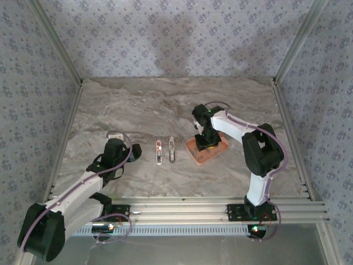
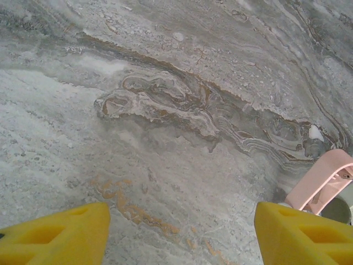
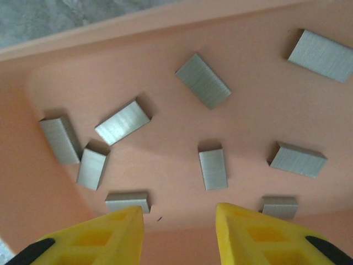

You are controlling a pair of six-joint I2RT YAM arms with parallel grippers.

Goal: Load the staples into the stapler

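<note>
The right gripper (image 3: 179, 221) hangs, jaws parted and empty, over small grey metal staple strips (image 3: 212, 168) scattered in the salmon-pink rectangular tray (image 3: 110, 47). The left gripper (image 2: 182, 218) gapes wide above the marbled grey table (image 2: 165, 110), two slim staplers at its 3 o'clock.

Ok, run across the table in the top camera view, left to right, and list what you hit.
First the left gripper → two narrow staplers, lying side by side → the pink tray.
</note>
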